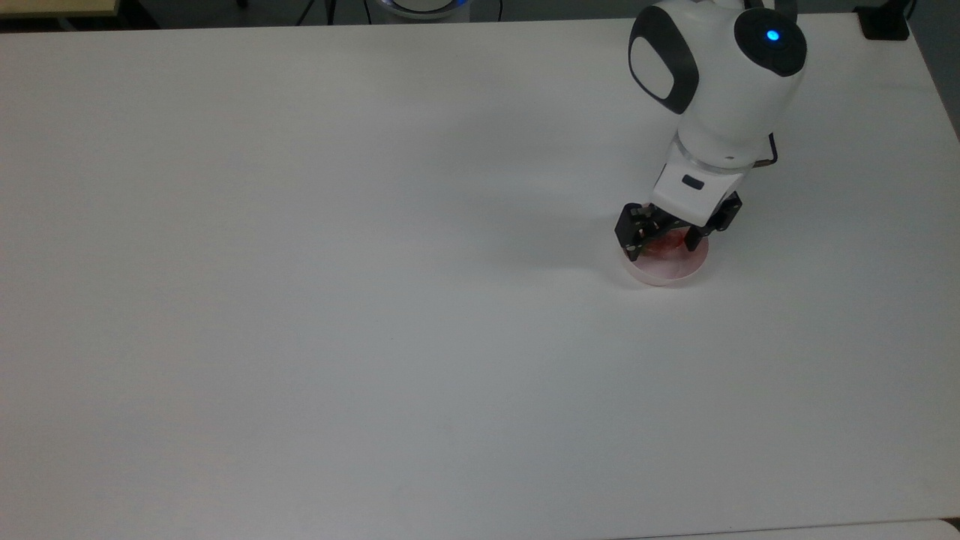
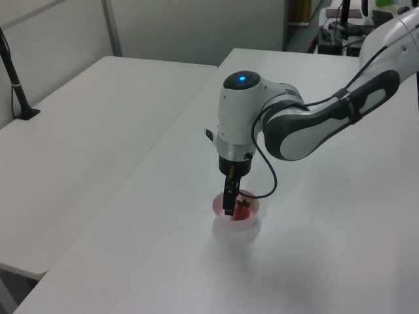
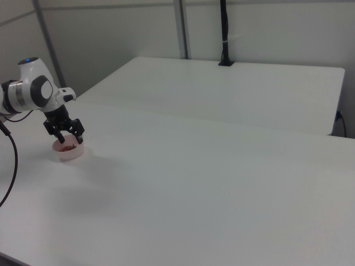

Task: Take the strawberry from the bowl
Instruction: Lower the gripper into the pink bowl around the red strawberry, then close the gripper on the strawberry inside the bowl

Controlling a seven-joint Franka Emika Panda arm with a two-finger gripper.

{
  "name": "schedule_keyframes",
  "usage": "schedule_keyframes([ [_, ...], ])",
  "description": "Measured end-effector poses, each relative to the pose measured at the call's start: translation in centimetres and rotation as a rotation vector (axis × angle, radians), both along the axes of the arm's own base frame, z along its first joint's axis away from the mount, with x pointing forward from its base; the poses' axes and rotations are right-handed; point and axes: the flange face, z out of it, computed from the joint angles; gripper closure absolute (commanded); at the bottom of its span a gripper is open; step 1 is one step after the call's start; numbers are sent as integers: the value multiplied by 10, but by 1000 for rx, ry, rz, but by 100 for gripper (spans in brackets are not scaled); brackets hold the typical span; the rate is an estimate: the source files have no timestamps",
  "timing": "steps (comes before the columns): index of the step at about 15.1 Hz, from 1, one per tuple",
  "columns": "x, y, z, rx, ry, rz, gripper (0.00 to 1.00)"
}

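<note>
The gripper (image 1: 663, 244) reaches down into the bowl (image 1: 667, 271), fingers spread apart either side of the strawberry (image 1: 665, 242).

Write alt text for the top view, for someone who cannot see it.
A white robot arm reaches down so its black hand dips into a small pink bowl holding a red strawberry, on a wide white table. The bowl sits toward the top view's right.

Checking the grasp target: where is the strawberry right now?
In the top view's right half, the strawberry lies inside the bowl, between the lowered gripper's fingers.
</note>
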Motion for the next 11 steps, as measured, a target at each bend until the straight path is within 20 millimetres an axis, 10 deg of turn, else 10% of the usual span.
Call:
schedule_keyframes([
  [5,0,-2,-10,-15,14,25,20],
  [11,-15,9,-30,-37,48,67,61],
])
